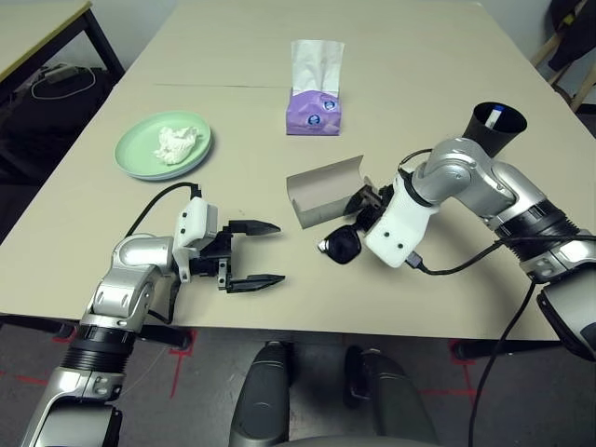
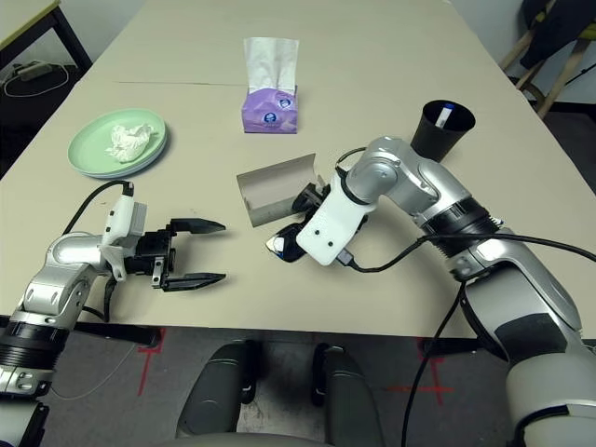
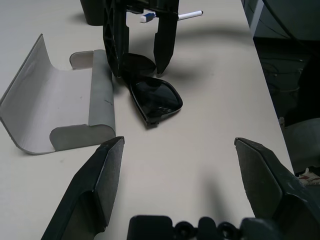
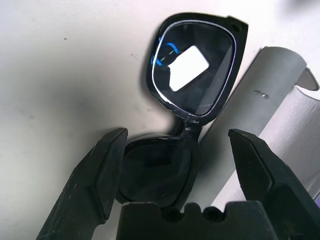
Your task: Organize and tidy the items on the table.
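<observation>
the right tool (image 4: 179,132) stands wide open around the black sunglasses (image 4: 192,75), gripping nothing, beside the open grey case (image 4: 250,115) on the worktop (image 1: 223,65). the left tool (image 3: 180,142) is wide open and empty, well apart from the plates (image 1: 140,149).

We see a dark grey floor (image 1: 223,372) with red tape marks (image 1: 177,363), a pale wall (image 1: 149,23), a smaller beige table (image 1: 33,28) with black legs, and a wooden chair (image 2: 559,79) draped with dark cloth (image 2: 563,28).
</observation>
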Controlling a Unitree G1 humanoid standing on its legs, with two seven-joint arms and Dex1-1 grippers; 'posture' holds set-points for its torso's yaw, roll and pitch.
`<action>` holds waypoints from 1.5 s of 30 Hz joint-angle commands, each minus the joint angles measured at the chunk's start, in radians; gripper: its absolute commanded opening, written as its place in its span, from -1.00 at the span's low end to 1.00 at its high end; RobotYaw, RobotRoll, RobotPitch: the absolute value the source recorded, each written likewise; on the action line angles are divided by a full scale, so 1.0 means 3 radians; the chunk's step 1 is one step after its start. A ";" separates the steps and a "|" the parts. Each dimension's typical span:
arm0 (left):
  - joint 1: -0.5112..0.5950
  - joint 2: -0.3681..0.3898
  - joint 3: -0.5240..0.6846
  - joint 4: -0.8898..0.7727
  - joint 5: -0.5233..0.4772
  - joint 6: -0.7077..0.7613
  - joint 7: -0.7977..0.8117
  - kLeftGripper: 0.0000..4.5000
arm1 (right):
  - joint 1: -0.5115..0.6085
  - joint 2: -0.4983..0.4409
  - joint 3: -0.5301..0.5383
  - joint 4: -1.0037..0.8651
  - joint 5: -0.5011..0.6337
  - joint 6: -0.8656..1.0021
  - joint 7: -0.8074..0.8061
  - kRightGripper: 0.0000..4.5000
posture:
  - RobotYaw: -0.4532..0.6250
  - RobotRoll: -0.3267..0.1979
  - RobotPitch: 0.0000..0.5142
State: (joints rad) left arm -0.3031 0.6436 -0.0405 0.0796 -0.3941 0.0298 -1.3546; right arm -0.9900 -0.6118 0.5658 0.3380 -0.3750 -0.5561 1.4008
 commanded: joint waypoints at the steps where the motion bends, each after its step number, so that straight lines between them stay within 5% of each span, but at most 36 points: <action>1: 0.0056 0.0008 -0.0053 -0.0018 0.0038 -0.0038 -0.0012 1.00 | 0.0019 0.0006 0.0006 -0.0296 0.0254 0.0313 0.0272 0.98 | 0.30 0.25 -0.44; 9: 0.0056 0.0006 -0.0055 -0.0007 0.0043 -0.0052 -0.0008 1.00 | -0.0055 0.0074 0.0013 -0.0745 0.0433 0.1010 0.0583 0.98 | 0.30 0.25 -0.43; 45: 0.0074 0.0004 -0.0057 -0.0041 0.0048 -0.0044 0.0046 1.00 | 0.0064 0.0121 0.0094 -0.0581 -0.0050 0.1766 0.0486 0.98 | 0.31 0.25 -0.40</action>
State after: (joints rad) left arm -0.2944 0.6436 -0.0406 0.0791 -0.3925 0.0240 -1.3410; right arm -0.9773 -0.5786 0.5783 0.1606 -0.3848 -0.0342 1.5543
